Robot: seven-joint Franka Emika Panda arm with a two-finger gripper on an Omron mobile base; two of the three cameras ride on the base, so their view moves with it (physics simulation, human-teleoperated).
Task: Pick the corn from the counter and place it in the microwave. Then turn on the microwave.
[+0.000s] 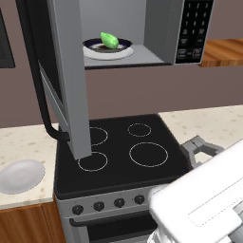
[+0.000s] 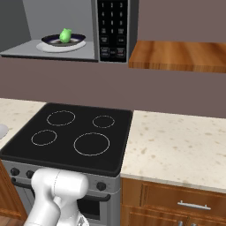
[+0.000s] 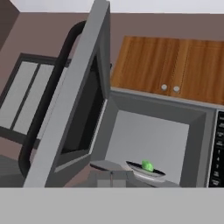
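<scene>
Spread widest across the right base view: the bench [image 2: 176, 141], beige and speckled, over brown wooden cabinets. Set into it, a black glass stovetop [image 2: 70, 132] with four ring outlines and a row of dark knobs [image 1: 98, 206] on the oven front below.

Mounted above the stovetop: the microwave [image 1: 159, 33], a grey metal box, open. Swung wide towards the left in the left base view, its door [image 1: 71, 71], with the curved black handle [image 1: 45, 109] along the outer edge. At the right of the cavity, the black keypad panel [image 1: 192, 28]. Just beside the microwave on its right, a wooden wall shelf [image 2: 176, 55].

On the bench left of the stovetop, a pale round plate [image 1: 21, 175], lying flat and well apart from the microwave.

Inside the cavity, on the floor of the microwave, a white round tray, and resting on it a dark shallow dish [image 1: 92, 45].

In that dish: the corn [image 1: 109, 40], small and bright green, sitting roughly in the middle, also seen in the right base view [image 2: 65, 34] and, small, from the hand camera [image 3: 148, 166].

Low in the hand camera's picture, the hand [image 3: 112, 177], fingers pressed together on nothing, pointed at the open cavity from below and well apart from the corn. Touching neither door nor keypad panel, as far as can be told.
</scene>
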